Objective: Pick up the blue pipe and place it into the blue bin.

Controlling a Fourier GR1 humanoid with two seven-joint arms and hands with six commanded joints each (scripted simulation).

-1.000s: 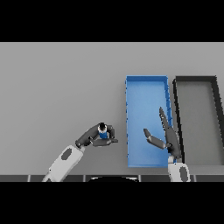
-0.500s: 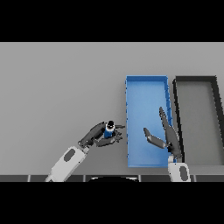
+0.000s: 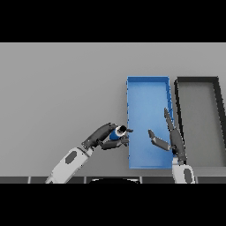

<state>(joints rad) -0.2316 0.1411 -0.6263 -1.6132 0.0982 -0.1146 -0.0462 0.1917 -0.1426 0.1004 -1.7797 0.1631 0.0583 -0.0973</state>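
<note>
Left hand [image 3: 104, 137], fingers curled round the blue pipe [image 3: 117, 132], had carried it rightward to the blue bin's [image 3: 148, 88] left wall, release not yet due; right hand [image 3: 170, 137] hung open over the bin.

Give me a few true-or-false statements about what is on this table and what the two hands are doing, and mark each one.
1. The left hand has its fingers curled round the short blue pipe. True.
2. The blue pipe already lies inside the blue rectangular bin. False: it is held just outside the bin's left wall.
3. The right hand grips the bin's rim. False: it is over the bin's right part with fingers straight, holding nothing.
4. A black rectangular bin stands to the right of the blue one. True.
5. The black bin holds a second pipe. False: nothing shows inside it.
</note>
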